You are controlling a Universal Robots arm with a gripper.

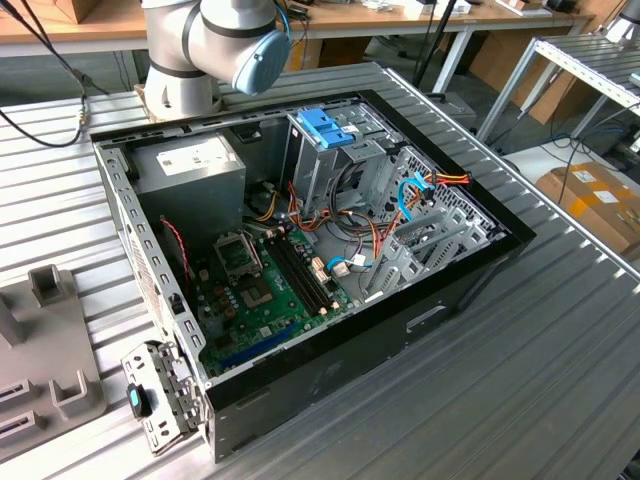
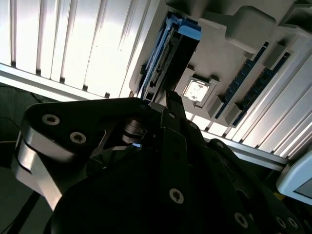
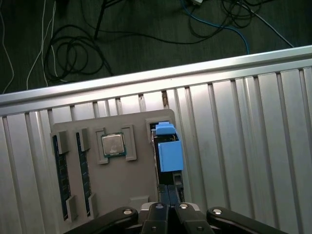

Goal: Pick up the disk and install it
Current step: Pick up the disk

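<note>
A flat dark rectangular hard disk with bright blue plastic side rails (image 3: pixel 169 152) is standing on its long thin edge in a slot of a grey moulded plastic tray (image 3: pixel 127 187), which is lying on the ribbed aluminium desk (image 3: pixel 234 126). The slot is probably holding the disk upright so that its narrow upper edge and both broad faces are open to a grasp from above. Its long axis is running level, along the desk's ribs and parallel to the dark memory sticks (image 3: pixel 60 178) seated in the same tray. One broad face is looking toward the square silver processor chip (image 3: pixel 112 145) and the other toward bare desk.

The black gripper (image 3: pixel 169 204) is sitting right over the near end of the disk, with its jaws shut together above the thin edge. They are neither clenching it nor bracketing it.

In the exterior view, the open black computer case (image 1: pixel 420 320) is lying on the desk well apart from the tray (image 1: pixel 45 375), its upright grey drive cage with a blue plastic top (image 1: pixel 325 130) waiting inside.
</note>
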